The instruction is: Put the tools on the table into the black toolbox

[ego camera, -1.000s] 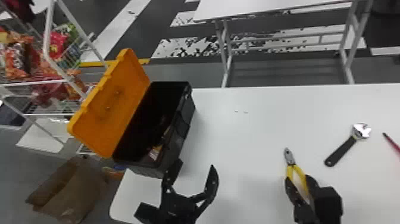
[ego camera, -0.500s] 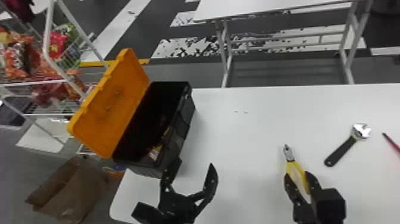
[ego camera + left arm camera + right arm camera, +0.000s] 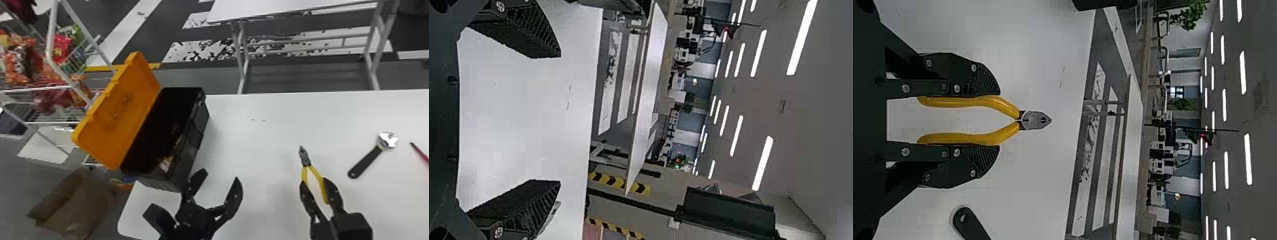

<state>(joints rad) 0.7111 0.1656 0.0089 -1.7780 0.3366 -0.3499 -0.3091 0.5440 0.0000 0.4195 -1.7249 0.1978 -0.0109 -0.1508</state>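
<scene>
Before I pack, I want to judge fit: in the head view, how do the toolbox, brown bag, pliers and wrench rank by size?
Largest to smallest:
Toolbox, lid included
Brown bag
Pliers and wrench: too alike to rank, pliers partly covered

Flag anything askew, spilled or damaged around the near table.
The black toolbox sits askew at the near table's left edge, its open orange lid leaning out past it. On the floor, what looks like a brown bag lies crumpled, and the white paint looks patchy. I see no spill.
</scene>
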